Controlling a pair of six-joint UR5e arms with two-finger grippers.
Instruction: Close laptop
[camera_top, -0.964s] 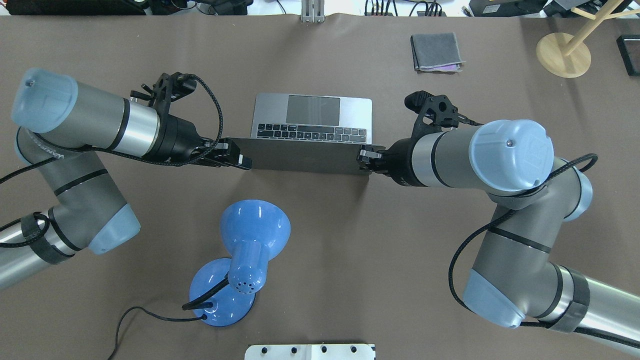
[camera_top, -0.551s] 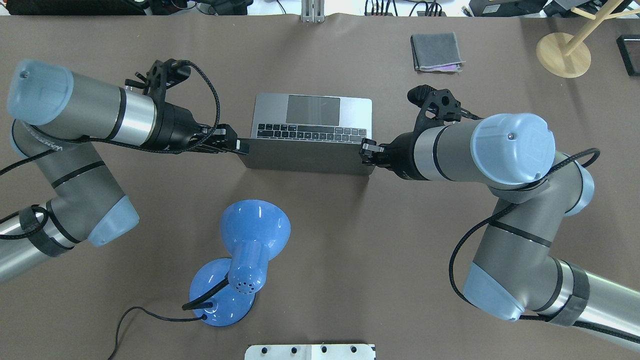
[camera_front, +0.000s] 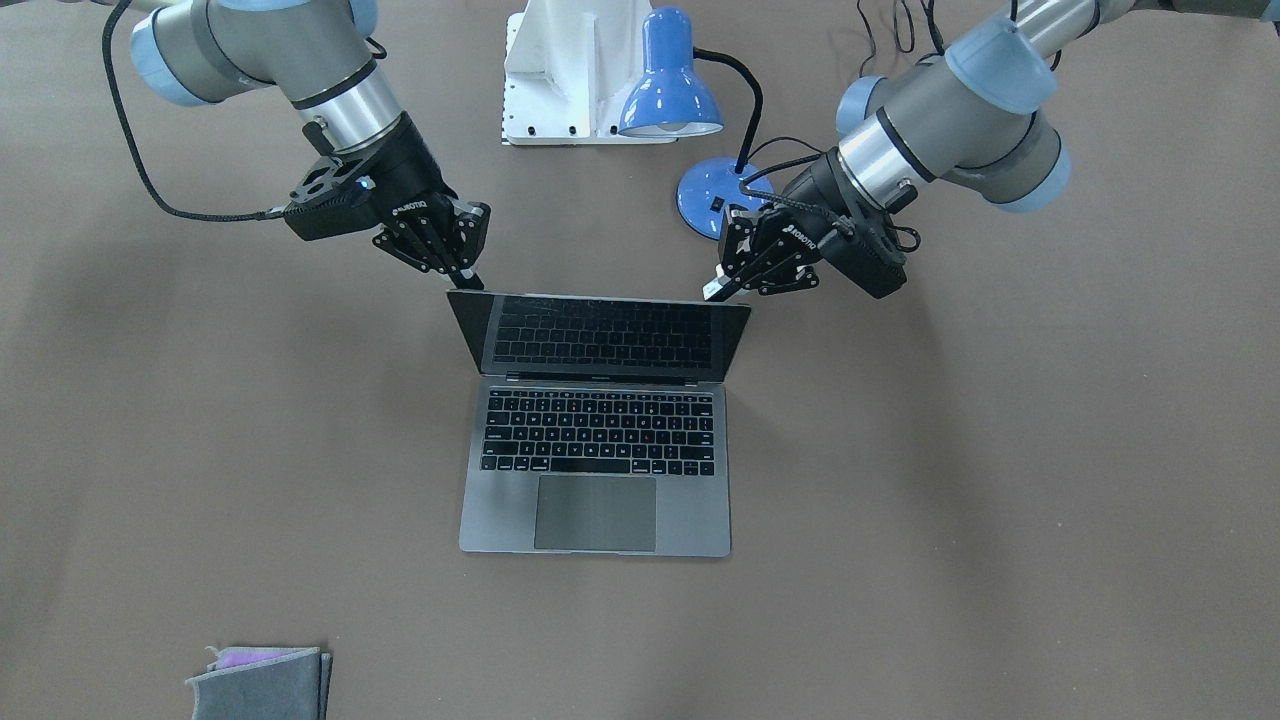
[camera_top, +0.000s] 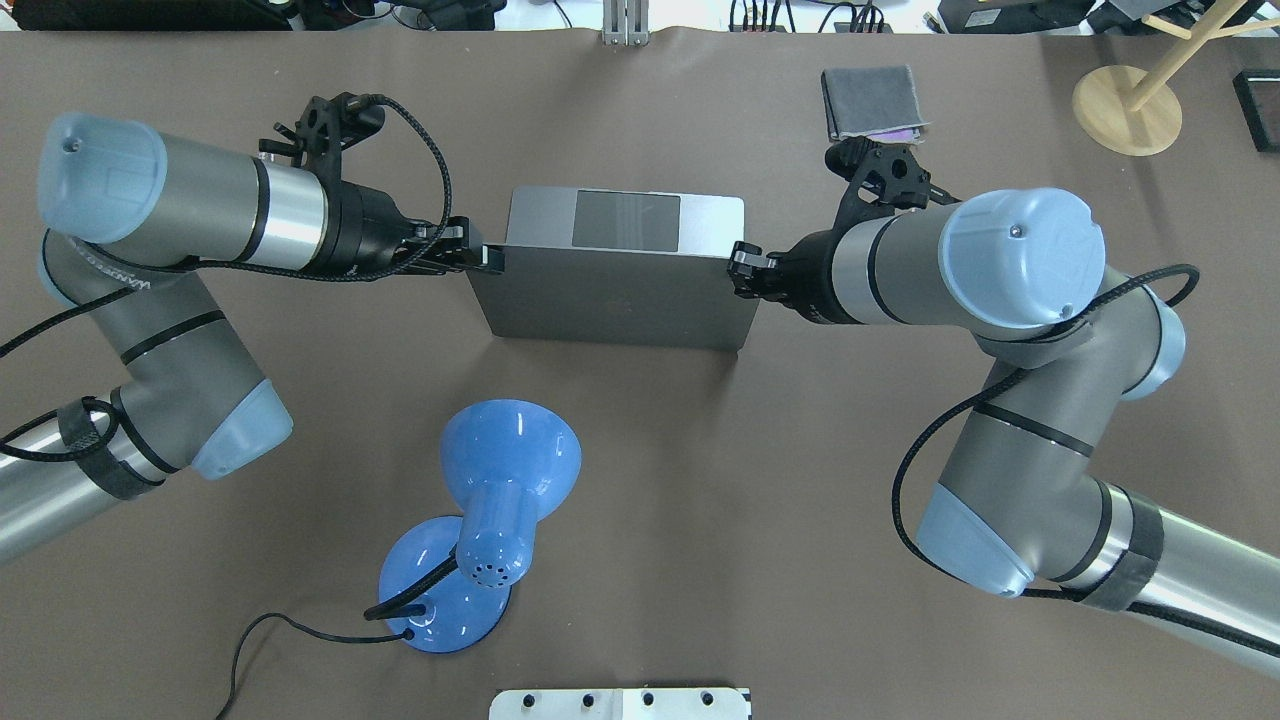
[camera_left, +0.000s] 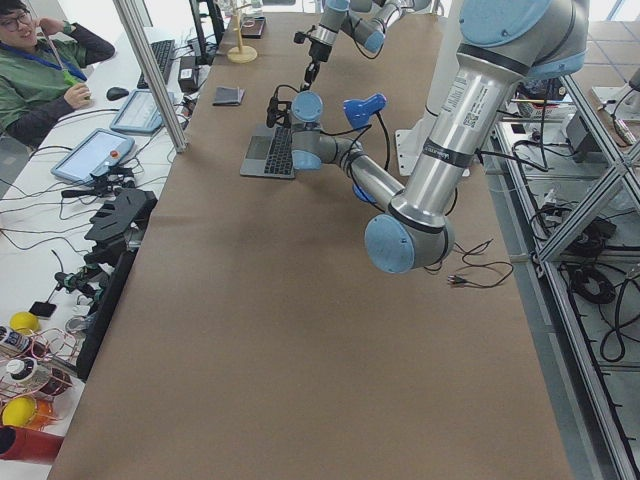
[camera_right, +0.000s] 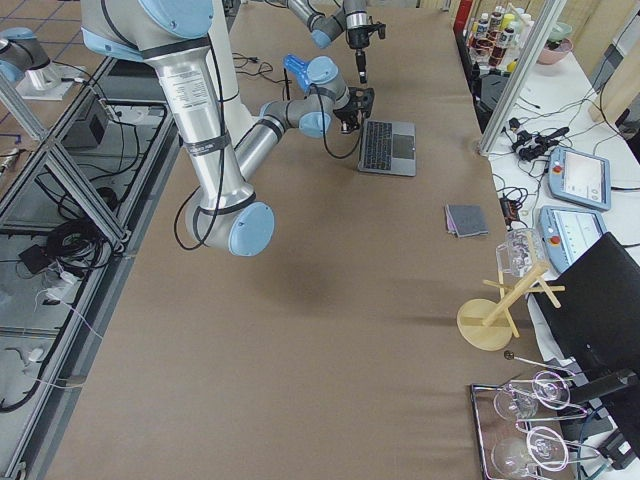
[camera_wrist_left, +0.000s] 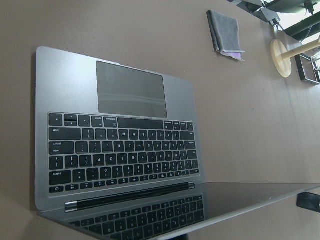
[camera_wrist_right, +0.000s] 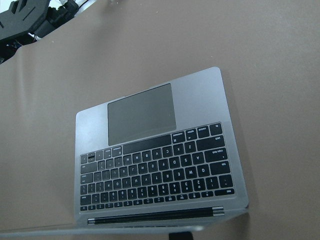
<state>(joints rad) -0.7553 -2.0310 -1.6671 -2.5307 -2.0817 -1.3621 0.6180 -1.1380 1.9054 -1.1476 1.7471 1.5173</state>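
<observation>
The space-grey laptop (camera_top: 615, 290) sits mid-table, its lid tilted well forward over the keyboard, so only the trackpad shows from above. In the front view the laptop (camera_front: 595, 450) shows its black screen leaning over the keys. My left gripper (camera_top: 487, 258) is shut, its tip against the lid's top left corner; it also shows in the front view (camera_front: 716, 288). My right gripper (camera_top: 742, 262) is shut, its tip against the other top corner, and shows in the front view (camera_front: 466, 280). Both wrist views show the laptop's keyboard (camera_wrist_left: 115, 150) (camera_wrist_right: 155, 175) under the lid edge.
A blue desk lamp (camera_top: 500, 500) with a black cord stands close behind the laptop on my side. A folded grey cloth (camera_top: 870, 103) lies far right. A wooden stand (camera_top: 1127, 108) is at the far right corner. A white mount plate (camera_top: 620, 703) is at the near edge.
Both grippers have moved forward, away from me, pushing the lid's top edge. The lid has tipped down and now hides the keyboard from above.
</observation>
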